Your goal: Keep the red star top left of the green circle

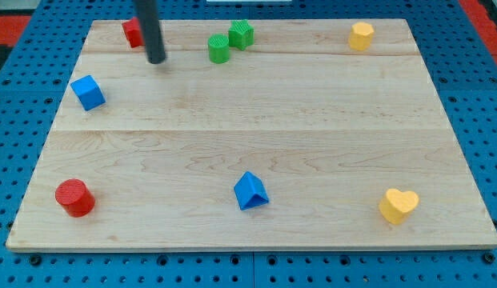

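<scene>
The red star (132, 32) sits near the board's top left corner, partly hidden behind my rod. The green circle (218, 49) stands to its right along the top, with a second green block (242, 34) touching it on its upper right. My tip (156, 60) rests on the board just below and right of the red star, and left of the green circle with a gap between them.
A blue cube (88, 92) lies at the left, a red cylinder (74, 198) at the bottom left, a blue triangular block (250, 191) at the bottom middle, a yellow heart (398, 205) at the bottom right, and a yellow block (361, 36) at the top right.
</scene>
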You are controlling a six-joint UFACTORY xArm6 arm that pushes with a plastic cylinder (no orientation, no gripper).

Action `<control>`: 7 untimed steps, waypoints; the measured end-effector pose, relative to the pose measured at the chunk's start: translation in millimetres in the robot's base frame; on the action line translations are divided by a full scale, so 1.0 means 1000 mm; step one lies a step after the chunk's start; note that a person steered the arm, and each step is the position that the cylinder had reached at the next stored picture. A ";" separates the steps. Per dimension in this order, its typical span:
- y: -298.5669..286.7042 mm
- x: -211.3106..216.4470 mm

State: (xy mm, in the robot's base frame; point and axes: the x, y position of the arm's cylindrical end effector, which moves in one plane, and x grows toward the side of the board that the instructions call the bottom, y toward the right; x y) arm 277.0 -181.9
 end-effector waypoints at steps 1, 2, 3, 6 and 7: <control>-0.087 -0.002; -0.122 -0.023; -0.118 -0.037; -0.006 -0.036; -0.088 -0.040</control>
State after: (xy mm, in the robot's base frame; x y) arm 237.0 -269.9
